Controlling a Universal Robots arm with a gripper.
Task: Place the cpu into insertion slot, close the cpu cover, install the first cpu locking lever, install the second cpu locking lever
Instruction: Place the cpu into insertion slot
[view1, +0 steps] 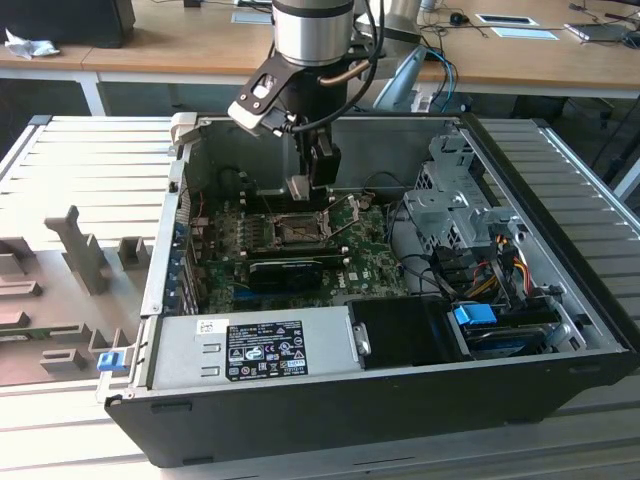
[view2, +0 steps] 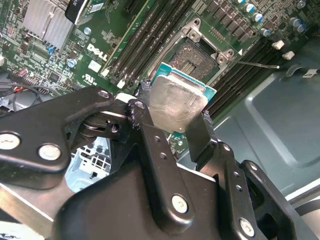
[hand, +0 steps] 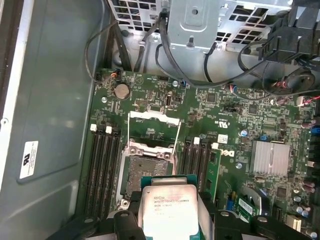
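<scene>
The pincer (view2: 175, 109) is closed part-way onto the cpu (view2: 176, 100), one finger (view2: 145, 107) on each of two opposite edges, with the grey metal top facing the second wrist camera. In the exterior view the pincer (view1: 312, 185) hangs inside the open computer case (view1: 560, 250), holding the cpu clear of the board.

The insertion slot (hand: 149, 170) lies below the pincer, uncovered, with nothing seated in it. The cpu does not touch it. The cpu cover (hand: 152, 117) stands swung open on the far side of the slot from the pincer. A thin metal lever (view2: 255, 64) sticks out beside the slot, unlatched.

Markings:
- Small dark print on the cpu top (hand: 167, 202).
- White lettering on the green motherboard (view2: 97, 50) near the pincer.
- A white sticker (hand: 29, 160) on the case wall, well apart from the pincer.
- A large label (view1: 265, 350) on the power supply (view1: 190, 345), nearer the exterior camera than the pincer.

Case contents: the motherboard, the power supply, a long black card (view1: 290, 270) just beyond the slot from the pincer, and a metal drive cage (view1: 455, 200) with bundled cables, to the exterior view's right of the pincer.
</scene>
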